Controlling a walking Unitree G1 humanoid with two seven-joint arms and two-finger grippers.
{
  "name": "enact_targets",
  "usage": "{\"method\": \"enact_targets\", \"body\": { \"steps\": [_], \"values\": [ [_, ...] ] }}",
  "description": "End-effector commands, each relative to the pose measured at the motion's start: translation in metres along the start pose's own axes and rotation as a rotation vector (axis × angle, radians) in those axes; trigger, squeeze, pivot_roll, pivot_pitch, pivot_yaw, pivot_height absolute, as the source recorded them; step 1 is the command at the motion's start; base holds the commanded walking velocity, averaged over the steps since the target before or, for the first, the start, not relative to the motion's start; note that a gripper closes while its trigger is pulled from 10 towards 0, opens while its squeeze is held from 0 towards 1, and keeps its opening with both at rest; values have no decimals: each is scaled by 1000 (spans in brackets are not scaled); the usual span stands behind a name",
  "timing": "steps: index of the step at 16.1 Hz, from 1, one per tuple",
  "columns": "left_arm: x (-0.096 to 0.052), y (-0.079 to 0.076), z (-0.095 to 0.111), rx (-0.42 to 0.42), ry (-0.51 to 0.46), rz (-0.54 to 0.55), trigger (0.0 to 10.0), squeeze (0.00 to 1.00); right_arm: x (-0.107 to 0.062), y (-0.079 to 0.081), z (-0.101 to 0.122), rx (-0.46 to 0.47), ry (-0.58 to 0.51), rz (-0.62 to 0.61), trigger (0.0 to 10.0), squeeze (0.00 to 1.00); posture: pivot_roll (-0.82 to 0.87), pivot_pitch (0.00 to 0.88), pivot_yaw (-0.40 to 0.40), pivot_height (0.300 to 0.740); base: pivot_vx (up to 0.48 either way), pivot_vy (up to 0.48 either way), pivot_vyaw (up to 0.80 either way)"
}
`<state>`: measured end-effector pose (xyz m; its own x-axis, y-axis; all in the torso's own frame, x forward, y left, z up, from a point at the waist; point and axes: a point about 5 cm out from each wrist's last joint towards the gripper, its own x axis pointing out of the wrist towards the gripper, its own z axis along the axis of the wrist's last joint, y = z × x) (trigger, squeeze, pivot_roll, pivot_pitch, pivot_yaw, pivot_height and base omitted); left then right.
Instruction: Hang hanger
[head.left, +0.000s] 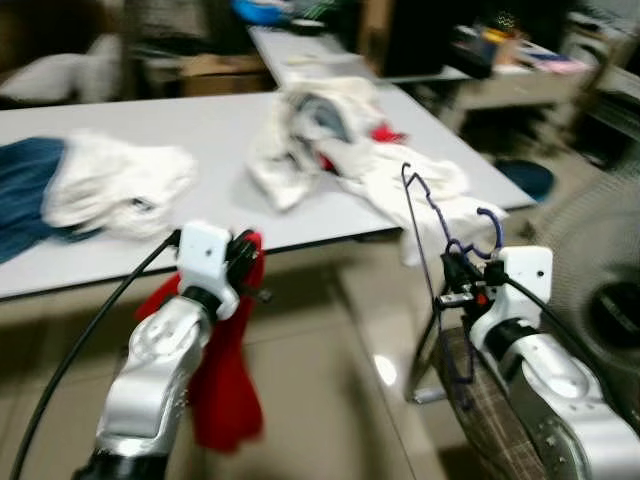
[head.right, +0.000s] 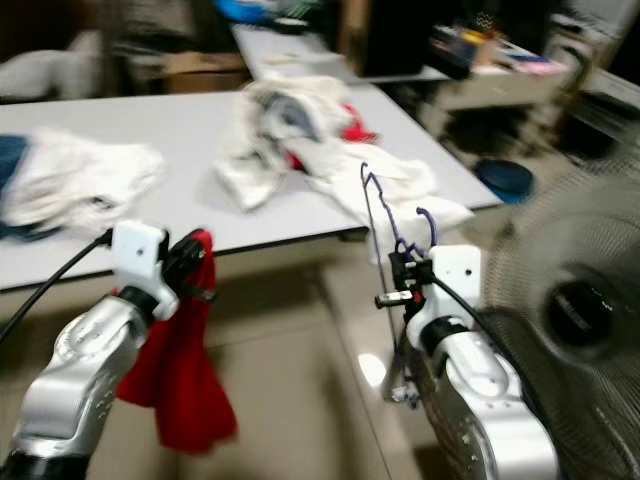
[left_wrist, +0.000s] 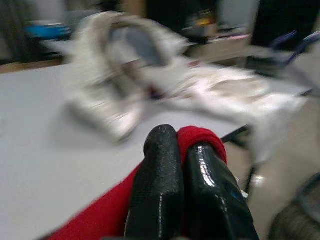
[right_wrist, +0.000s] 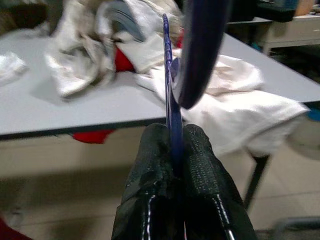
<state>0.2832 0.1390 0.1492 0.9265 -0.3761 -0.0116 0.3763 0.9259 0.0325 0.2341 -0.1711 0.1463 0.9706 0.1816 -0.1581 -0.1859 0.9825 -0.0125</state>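
The right gripper's (right_wrist: 174, 150) fingers were pressed together on the thin rod of a purple wire hanger (head.left: 440, 225), which stood nearly upright above them with its hook curling over near the wrist. Held that way, by the neck, the hook stayed free, presumably so it could be slipped over a rail; no rail could be made out. The left gripper's (left_wrist: 182, 150) fingers were clamped on a fold of a red cloth (head.left: 225, 385), and the rest of it hung loose below the wrist, probably the garment meant for the hanger.

Both grippers hovered in front of the near edge of a grey worktop (head.left: 150, 130), apart from it. On it lay laundry, seemingly dumped for sorting: one white heap (head.left: 120, 185) on the robot's left beside one dark blue garment (head.left: 25, 190), and one larger white tangle (head.left: 340, 140) toward the right, partly draped over the edge. One fan (head.right: 575, 320) stood beside the right arm.

Counted: one hanger, one red cloth, two grippers.
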Motion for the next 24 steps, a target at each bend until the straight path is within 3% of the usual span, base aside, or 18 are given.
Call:
{"method": "enact_targets", "body": {
  "steps": [1, 5, 8, 12, 14, 16, 19, 21, 23, 24],
  "values": [
    [5, 6, 14, 17, -56, -7, 10000, 0, -1, 2, 10, -13, -49, 80, 10000, 0, -90, 0, -39, 740, 285, 0, 0],
    [26, 18, 34, 27, -105, -6, 10000, 0, -12, -9, 25, -99, -66, 278, 10000, 0, -93, 0, -34, 740, 296, 0, 0],
    [45, 24, 57, 27, -154, 4, 10000, 0, -28, -6, 43, -114, -100, 495, 10000, 0, -98, 0, -20, 740, 319, 0, 0],
    [76, 50, 97, 85, -205, 62, 10000, 0, -49, -7, 49, -219, -4, 768, 10000, 0, -96, 0, -17, 740, 332, 0, 0],
    [85, 54, 120, 104, -248, 46, 10000, 0, -54, -9, 47, -229, 45, 818, 10000, 0, -97, 0, -4, 740, 347, 0, 0],
    [88, 57, 128, 98, -266, 44, 10000, 0, -55, -6, 46, -235, 57, 839, 10000, 0, -98, 0, 1, 740, 347, 0, 0],
    [90, 49, 149, 65, -344, -14, 10000, 0, -46, 2, 41, -258, 71, 846, 10000, 0, -99, 0, -4, 740, 360, 0, 0],
    [86, 38, 184, 76, -443, -103, 10000, 0, -30, 10, 36, -291, 81, 852, 10000, 0, -89, 0, -24, 740, 362, 0, 0],
    [76, 31, 237, 59, -592, -191, 10000, 0, -5, 19, 37, -339, 87, 878, 10000, 0, -80, 0, -35, 740, 364, 0, 0],
    [73, 30, 247, 70, -620, -206, 10000, 0, 2, 20, 38, -348, 89, 883, 10000, 0, -80, 0, -35, 740, 364, 0, 0]
  ]
}}
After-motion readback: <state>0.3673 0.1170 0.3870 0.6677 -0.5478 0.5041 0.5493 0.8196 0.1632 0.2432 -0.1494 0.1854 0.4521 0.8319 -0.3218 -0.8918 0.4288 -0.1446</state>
